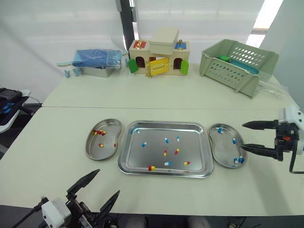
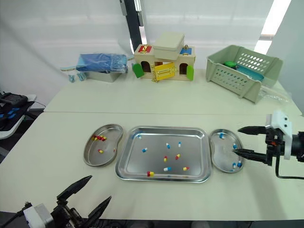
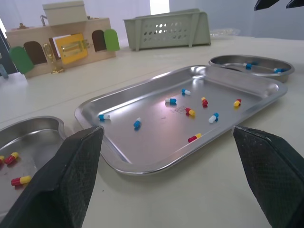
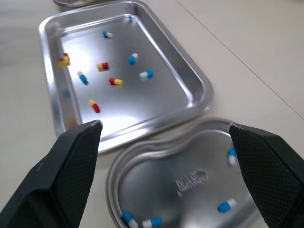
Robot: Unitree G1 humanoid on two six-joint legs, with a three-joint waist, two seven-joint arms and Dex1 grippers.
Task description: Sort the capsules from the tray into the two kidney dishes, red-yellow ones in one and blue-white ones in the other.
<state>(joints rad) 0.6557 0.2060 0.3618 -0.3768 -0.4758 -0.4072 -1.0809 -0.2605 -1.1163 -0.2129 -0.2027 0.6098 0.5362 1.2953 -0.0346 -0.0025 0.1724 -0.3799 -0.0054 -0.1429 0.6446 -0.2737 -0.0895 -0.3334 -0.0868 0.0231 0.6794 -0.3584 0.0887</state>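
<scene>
**Status: sorting partway, nothing gripped**

tray sits mid-table, flanked by both dishes; left kidney dish just beside its left rim, right kidney dish just beside its right rim; neither clearly touching the tray

tray contents: four red-yellow capsules, mostly in the centre and front; five blue-white capsules, mostly toward the back, one near the front at centre; all lying loose and apart from each other

left kidney dish holds red-yellow ones only, a small cluster at the far end plus two nearer the front; right kidney dish holds blue-white ones only, spread between its far end and near end

right gripper is at the outer side of the right kidney dish, fingers pointing in toward it; jaws spread wide, nothing between them; lower fingertip is over the dish rim close to the capsules at its near end

left gripper is low over the table's front edge, in front of the tray's near-left corner and well apart from it; jaws spread wide, empty

back of table: blue pouch, wooden toy house, green basket
</scene>
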